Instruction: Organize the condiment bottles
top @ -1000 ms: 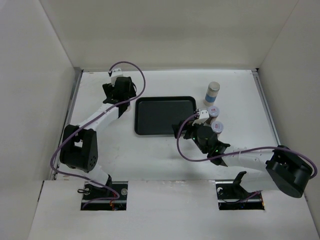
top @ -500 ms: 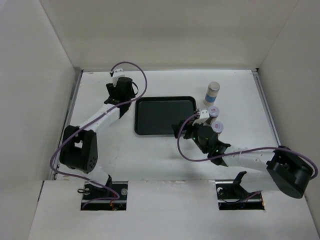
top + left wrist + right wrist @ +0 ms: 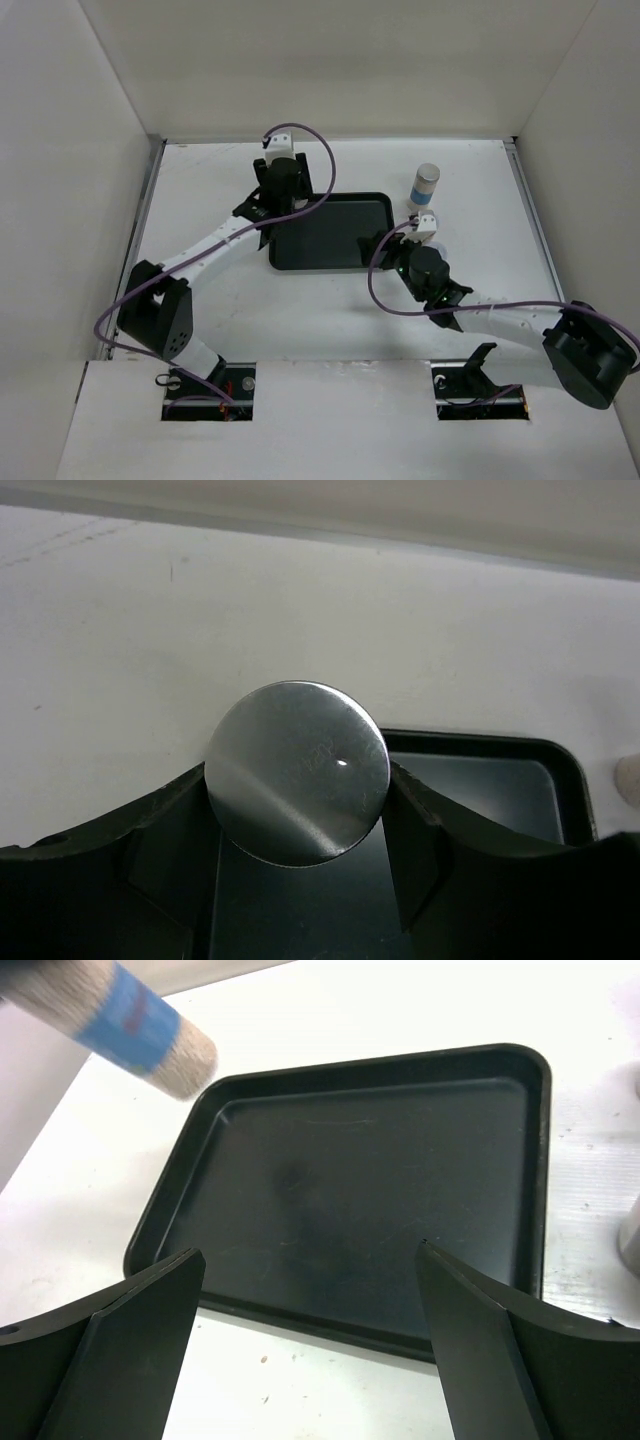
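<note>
My left gripper (image 3: 297, 780) is shut on a whitish condiment bottle with a blue band; its round grey cap (image 3: 297, 772) fills the gap between the fingers. In the top view this gripper (image 3: 283, 190) hangs over the far left corner of the black tray (image 3: 330, 235). From the right wrist the held bottle (image 3: 130, 1030) shows at top left, above the tray (image 3: 380, 1190). My right gripper (image 3: 310, 1250) stands open and empty at the tray's near right edge (image 3: 388, 243). A second whitish bottle (image 3: 426, 184) stands upright right of the tray.
A grey cylinder (image 3: 632, 1230) shows at the right edge of the right wrist view, beside the tray. White walls close the table on the left, back and right. Purple cables loop over both arms.
The left gripper closed on the bottle at the far left and carried it right, to above the tray's corner. The right arm shifted slightly right and now covers the bottles beside it.
</note>
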Robot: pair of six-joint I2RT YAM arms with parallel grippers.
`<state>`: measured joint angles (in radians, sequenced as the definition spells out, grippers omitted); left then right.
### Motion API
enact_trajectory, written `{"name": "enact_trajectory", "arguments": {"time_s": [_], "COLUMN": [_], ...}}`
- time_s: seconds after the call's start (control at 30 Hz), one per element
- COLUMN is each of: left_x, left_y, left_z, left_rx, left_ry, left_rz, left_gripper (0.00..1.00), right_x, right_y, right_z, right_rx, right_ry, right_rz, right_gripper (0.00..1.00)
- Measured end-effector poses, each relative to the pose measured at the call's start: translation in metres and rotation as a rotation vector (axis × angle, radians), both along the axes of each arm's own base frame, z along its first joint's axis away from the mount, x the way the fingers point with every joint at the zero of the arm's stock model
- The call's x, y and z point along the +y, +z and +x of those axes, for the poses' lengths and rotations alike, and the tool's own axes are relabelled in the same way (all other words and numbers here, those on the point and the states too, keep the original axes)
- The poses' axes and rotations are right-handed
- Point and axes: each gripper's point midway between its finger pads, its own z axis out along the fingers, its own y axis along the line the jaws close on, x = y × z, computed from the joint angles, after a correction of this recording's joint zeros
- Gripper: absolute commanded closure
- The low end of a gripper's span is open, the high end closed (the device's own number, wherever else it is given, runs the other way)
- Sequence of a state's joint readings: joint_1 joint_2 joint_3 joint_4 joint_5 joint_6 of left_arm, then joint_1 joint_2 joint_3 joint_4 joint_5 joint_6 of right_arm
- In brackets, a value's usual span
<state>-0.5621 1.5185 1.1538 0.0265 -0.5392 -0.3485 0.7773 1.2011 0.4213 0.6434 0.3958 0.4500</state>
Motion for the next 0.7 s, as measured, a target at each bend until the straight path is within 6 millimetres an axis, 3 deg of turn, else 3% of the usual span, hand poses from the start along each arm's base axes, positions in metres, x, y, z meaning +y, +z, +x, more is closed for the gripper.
{"name": "enact_trajectory", "arguments": {"time_s": [0.17,0.3,0.47,0.7], "left_x": [-0.011,-0.014,-0.019,-0.025], "left_y": [-0.049,-0.07,-0.077,-0.07], "left_z": [0.007,0.009,0.009,0.014], "left_rx": [0.094,0.133,0.133,0.083], "left_ry": [-0.018,-0.023,-0.03,-0.034], "left_rz": [0.055,0.079,0.08,0.049], "left_gripper": [0.6,0.56,0.36,0.29], "right_x": [-0.003,-0.006,-0.01,-0.015], "right_y": [0.002,0.002,0.0,0.018], "right_z": [0.002,0.003,0.003,0.003], "right_rx": [-0.001,0.002,0.005,-0.031], "right_ry": [-0.011,-0.02,-0.027,-0.044], "right_rz": [0.012,0.018,0.018,0.051], "right_gripper": [0.07,0.07,0.05,0.02]}}
